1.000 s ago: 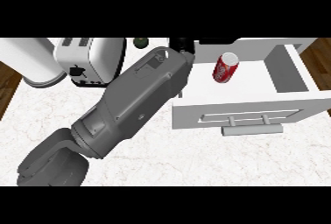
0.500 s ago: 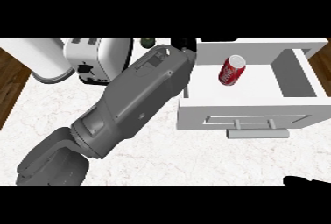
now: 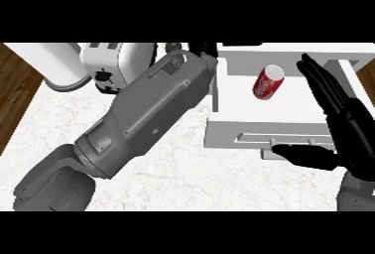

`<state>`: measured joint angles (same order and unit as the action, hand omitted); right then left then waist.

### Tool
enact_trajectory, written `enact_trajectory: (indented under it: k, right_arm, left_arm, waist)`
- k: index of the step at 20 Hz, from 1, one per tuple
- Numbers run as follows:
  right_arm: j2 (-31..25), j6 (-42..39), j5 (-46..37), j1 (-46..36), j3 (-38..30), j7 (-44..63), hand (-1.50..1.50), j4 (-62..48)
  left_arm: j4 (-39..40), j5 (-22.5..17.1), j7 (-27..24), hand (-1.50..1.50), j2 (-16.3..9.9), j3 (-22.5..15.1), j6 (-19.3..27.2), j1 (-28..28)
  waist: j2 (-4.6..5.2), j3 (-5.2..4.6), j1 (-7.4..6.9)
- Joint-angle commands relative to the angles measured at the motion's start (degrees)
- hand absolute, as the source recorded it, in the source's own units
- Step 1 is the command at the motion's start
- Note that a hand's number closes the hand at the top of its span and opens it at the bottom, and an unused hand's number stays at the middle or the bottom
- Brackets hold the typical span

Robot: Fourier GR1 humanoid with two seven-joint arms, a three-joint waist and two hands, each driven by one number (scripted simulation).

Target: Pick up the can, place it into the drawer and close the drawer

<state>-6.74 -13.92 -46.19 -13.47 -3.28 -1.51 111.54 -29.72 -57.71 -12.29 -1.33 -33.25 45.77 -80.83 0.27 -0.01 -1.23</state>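
Note:
The red can [image 3: 268,82] stands upright inside the open white drawer [image 3: 236,106], touching neither hand. My right hand [image 3: 350,130] is open at the drawer's right side. Its fingers [image 3: 323,82] are straight and point away along the right wall, and its thumb [image 3: 304,155] stretches left across the handle [image 3: 258,140] on the drawer's front panel. My left forearm [image 3: 150,116] runs diagonally from the lower left to the drawer's far left corner. Only a dark bit of the left hand [image 3: 204,48] shows there at the view's top.
A white toaster [image 3: 110,64] and a large white cylinder [image 3: 50,67] stand at the counter's back left. The marble counter [image 3: 219,181] ends at the left against a wooden floor [image 3: 16,101].
My right hand has risen from the lower right edge to the drawer's right side and front. The can has stayed in the drawer. The left forearm has hardly moved.

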Motion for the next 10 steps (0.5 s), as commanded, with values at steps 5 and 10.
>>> enact_trajectory:
  k: [5, 10]
  right_arm:
    - [-1.49, 7.89, -12.97, -9.76, 6.04, -3.81, -1.50, -20.27]
    - [-0.73, 14.47, -19.47, -14.94, 7.14, -3.51, -1.50, -32.59]
  left_arm:
    - [-4.46, 2.49, 2.26, -1.50, -4.55, 0.32, -0.38, 3.31]
    - [-8.71, 4.06, 5.88, -1.50, -9.44, -0.13, -0.47, 5.00]
  waist:
    - [-0.19, 0.00, -0.45]
    - [-0.25, 0.01, -0.74]
